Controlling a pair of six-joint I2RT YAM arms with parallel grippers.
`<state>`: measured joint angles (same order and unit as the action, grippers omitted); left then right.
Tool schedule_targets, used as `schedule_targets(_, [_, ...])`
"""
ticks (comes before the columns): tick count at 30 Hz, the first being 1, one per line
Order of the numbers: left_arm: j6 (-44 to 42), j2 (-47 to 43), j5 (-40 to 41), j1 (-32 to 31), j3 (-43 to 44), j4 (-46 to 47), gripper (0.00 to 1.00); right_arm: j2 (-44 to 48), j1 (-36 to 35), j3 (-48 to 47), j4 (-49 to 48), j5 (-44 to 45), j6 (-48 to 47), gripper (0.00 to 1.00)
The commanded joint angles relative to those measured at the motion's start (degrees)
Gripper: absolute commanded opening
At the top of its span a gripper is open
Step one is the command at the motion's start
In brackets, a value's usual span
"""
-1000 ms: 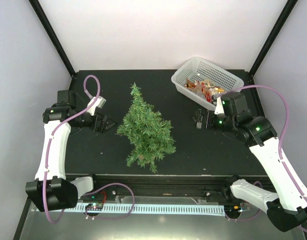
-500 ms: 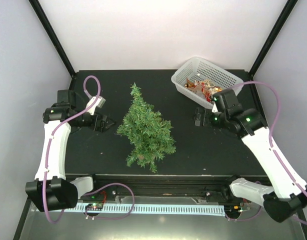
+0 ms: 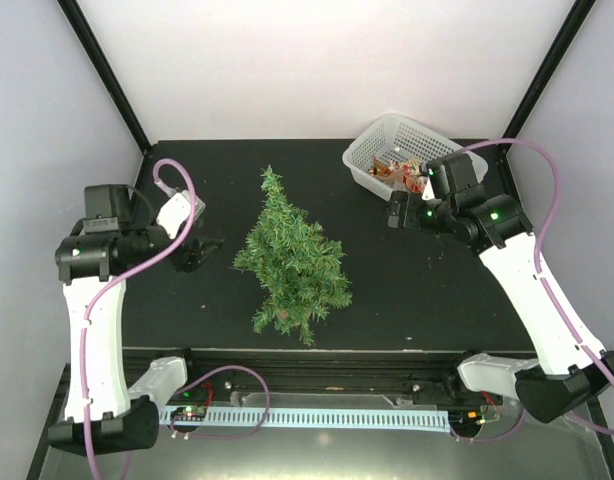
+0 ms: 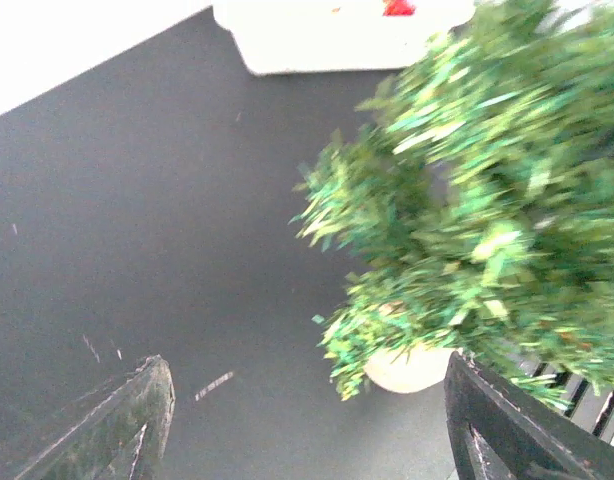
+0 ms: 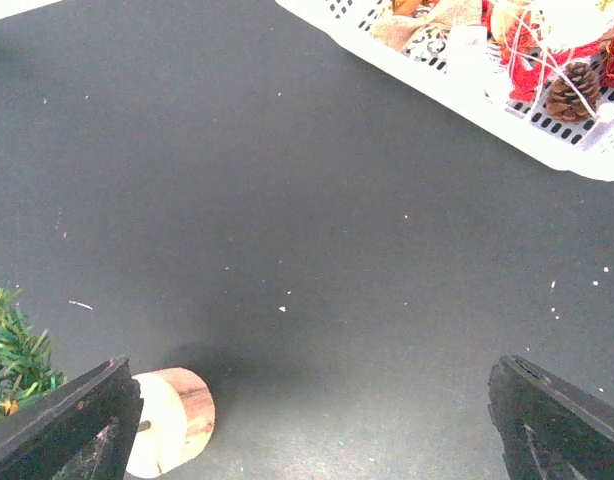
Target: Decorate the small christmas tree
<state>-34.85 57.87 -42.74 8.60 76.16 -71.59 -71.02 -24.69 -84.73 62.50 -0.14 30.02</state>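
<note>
We see left fingers (image 4: 127,425) and right fingers (image 5: 77,420) both spread apart, empty, either side of the small christmas tree (image 3: 292,258) standing on the surface (image 3: 397,295).

The small christmas tree (image 3: 292,255) stands mid-tabletop (image 3: 387,290). The basket (image 3: 359,172), ornaments (image 3: 402,172) inside, sits at its 2 o'clock by the far edge. The left hand (image 3: 192,255) is at the tree's 9 o'clock, the right hand (image 3: 395,212) at 2 o'clock, just beside the basket.

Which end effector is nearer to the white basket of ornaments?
Right. The right end effector hovers just beside the white basket, at its near corner; the left end effector sits beyond the small christmas tree, on the opposite side.
</note>
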Motion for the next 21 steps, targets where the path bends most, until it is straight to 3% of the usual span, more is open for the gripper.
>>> schedule_targets(1, [-12.7, -0.71, -10.19, 0.08, 6.5, -9.77, 0.75, 2.23, 0.17, 2.01, -0.46, -1.52, -0.9, 0.95])
schedule_targets(6, [-17.85, -2.41, -20.96, -0.41, 12.0, -15.31, 0.79, 2.0, 0.13, 1.09, 1.05, -2.1, -1.31, 0.96])
schedule_targets(9, [-15.13, -3.1, -24.53, -1.31, 12.9, -12.9, 0.82, 1.41, 0.17, 0.68, 1.13, -3.39, -0.91, 0.96])
schedule_targets(15, [1.17, -2.31, -28.75, -4.52, 9.22, 4.45, 0.84, 1.35, 0.09, 0.21, 0.72, -6.22, 0.2, 0.96])
schedule_targets(18, [13.81, -2.68, -28.33, -8.29, 5.86, 18.1, 0.85, 2.17, 0.16, -0.35, 1.19, -6.08, -0.03, 0.97])
schedule_targets(21, [20.15, -1.27, -27.44, -11.74, 4.88, 27.34, 0.86, 3.25, 0.16, -0.22, 1.97, -5.14, -0.22, 0.97])
